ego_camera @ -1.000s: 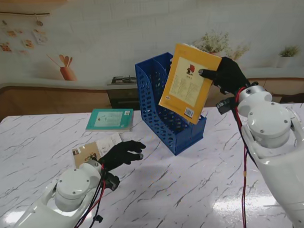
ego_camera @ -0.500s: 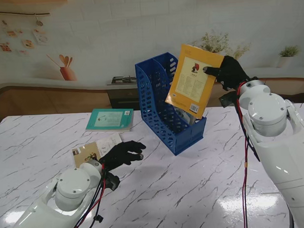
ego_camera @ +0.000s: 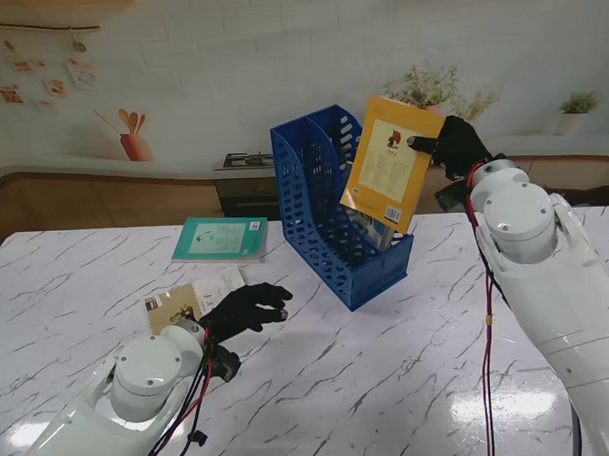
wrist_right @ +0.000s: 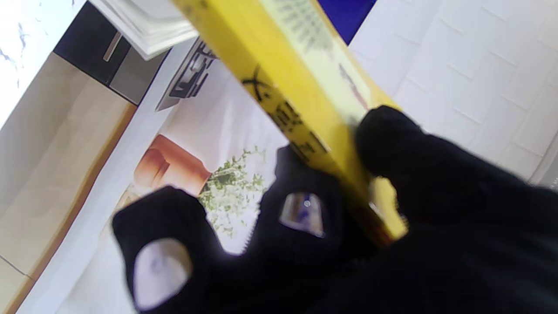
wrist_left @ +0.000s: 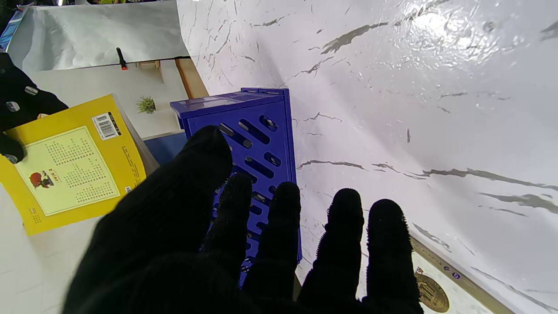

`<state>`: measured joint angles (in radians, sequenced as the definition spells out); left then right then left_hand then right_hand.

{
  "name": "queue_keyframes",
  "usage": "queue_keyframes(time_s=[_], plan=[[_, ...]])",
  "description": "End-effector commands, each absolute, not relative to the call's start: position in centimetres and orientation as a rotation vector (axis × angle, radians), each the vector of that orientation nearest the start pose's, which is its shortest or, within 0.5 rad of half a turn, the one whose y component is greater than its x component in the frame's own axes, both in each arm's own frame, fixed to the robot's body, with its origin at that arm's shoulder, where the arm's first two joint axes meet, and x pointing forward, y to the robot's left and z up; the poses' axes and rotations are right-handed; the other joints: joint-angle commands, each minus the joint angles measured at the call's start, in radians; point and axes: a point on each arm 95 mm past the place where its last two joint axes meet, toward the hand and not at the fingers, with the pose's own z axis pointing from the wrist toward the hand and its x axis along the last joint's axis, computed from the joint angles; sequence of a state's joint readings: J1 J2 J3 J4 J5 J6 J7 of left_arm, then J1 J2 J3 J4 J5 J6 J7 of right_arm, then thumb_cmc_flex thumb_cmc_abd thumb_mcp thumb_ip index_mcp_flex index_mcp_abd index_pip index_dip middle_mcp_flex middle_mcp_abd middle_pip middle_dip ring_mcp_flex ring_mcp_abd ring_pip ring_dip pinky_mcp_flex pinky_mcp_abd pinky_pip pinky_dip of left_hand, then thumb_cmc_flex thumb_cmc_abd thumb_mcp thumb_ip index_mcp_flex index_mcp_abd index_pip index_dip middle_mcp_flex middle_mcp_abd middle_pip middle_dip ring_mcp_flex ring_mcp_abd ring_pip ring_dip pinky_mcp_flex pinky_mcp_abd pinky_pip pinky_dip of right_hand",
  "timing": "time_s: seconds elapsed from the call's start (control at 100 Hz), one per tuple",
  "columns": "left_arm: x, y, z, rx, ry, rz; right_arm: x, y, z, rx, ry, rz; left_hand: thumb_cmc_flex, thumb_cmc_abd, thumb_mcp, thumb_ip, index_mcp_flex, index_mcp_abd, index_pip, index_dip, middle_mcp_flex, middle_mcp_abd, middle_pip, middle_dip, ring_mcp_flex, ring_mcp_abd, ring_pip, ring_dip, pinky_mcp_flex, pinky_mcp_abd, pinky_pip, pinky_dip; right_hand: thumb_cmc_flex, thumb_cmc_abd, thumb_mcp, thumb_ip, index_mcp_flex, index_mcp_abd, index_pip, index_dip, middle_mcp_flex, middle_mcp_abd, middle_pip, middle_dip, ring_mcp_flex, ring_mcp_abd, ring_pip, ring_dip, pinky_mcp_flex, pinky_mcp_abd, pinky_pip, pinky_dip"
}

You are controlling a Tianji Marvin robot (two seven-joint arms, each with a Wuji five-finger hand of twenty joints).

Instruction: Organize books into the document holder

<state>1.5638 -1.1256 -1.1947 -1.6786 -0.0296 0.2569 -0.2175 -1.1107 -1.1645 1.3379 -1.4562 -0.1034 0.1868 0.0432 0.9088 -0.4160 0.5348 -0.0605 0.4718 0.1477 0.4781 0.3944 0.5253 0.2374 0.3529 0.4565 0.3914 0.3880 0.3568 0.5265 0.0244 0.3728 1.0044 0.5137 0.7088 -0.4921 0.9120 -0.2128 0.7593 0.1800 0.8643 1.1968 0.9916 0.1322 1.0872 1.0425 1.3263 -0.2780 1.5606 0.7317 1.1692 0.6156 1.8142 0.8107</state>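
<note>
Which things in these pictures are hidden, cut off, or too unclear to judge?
- Inside of the blue document holder: in the stand view, the yellow book covers its right part; whether the book's lower edge is inside, I cannot tell.
- Beige book: the left hand covers part of it in the stand view; the left wrist view cuts it off.
- Yellow book's spine text: blurred in the right wrist view, partly under the right hand.
</note>
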Motion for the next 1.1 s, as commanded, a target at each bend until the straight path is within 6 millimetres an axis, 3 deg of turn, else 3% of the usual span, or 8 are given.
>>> queue_keyframes(time_s=[0.0,0.3,0.78,1.09], plan=[[38.7,-3.8,-33.1,-2.452,1.094,-1.842,53.3,-5.0,-15.5,-2.248,-0.799,-2.549,-0.013,0.015,-0.012,0.03,-0.013,-0.019,0.012,0.008,0.024,-0.033,0.015,0.012,0.001,-0.026,-0.007,0.007,0.0,-0.006,-0.019,-0.007,0.285,0.255,0.171,0.08,0.166,-0.464,0.281,0.158,-0.019,-0.176,0.045,0.025,-0.001,-0.129,0.004,0.0,0.037,-0.637,0.258,-0.003],[38.6,-3.6,-33.4,-2.462,1.09,-1.833,53.9,-4.6,-16.3,-2.258,-0.887,-2.656,-0.013,0.016,-0.012,0.03,-0.015,-0.019,0.011,0.008,0.022,-0.031,0.014,0.011,0.0,-0.027,-0.007,0.007,-0.001,-0.006,-0.019,-0.007,0.286,0.26,0.169,0.082,0.17,-0.471,0.289,0.152,-0.015,-0.181,0.049,0.022,0.004,-0.131,0.004,0.001,0.037,-0.646,0.254,0.001],[38.4,-3.4,-33.6,-2.464,1.082,-1.829,54.2,-0.9,-19.6,-2.205,-0.837,-2.802,-0.012,0.017,-0.014,0.03,-0.014,-0.018,0.011,0.007,0.022,-0.033,0.016,0.012,-0.001,-0.026,-0.007,0.007,-0.001,-0.007,-0.02,-0.007,0.295,0.274,0.152,0.078,0.124,-0.476,0.307,0.138,-0.046,-0.192,0.063,0.012,-0.003,-0.136,-0.004,0.002,0.037,-0.651,0.245,0.008],[38.5,-3.2,-33.7,-2.456,1.083,-1.831,54.1,0.3,-21.7,-2.223,-0.887,-2.863,-0.014,0.018,-0.016,0.03,-0.012,-0.016,0.013,0.007,0.02,-0.031,0.016,0.012,-0.002,-0.027,-0.006,0.007,-0.001,-0.008,-0.02,-0.007,0.302,0.29,0.13,0.078,0.085,-0.491,0.324,0.125,-0.071,-0.21,0.069,0.005,-0.014,-0.147,-0.014,0.0,0.035,-0.655,0.225,0.0]])
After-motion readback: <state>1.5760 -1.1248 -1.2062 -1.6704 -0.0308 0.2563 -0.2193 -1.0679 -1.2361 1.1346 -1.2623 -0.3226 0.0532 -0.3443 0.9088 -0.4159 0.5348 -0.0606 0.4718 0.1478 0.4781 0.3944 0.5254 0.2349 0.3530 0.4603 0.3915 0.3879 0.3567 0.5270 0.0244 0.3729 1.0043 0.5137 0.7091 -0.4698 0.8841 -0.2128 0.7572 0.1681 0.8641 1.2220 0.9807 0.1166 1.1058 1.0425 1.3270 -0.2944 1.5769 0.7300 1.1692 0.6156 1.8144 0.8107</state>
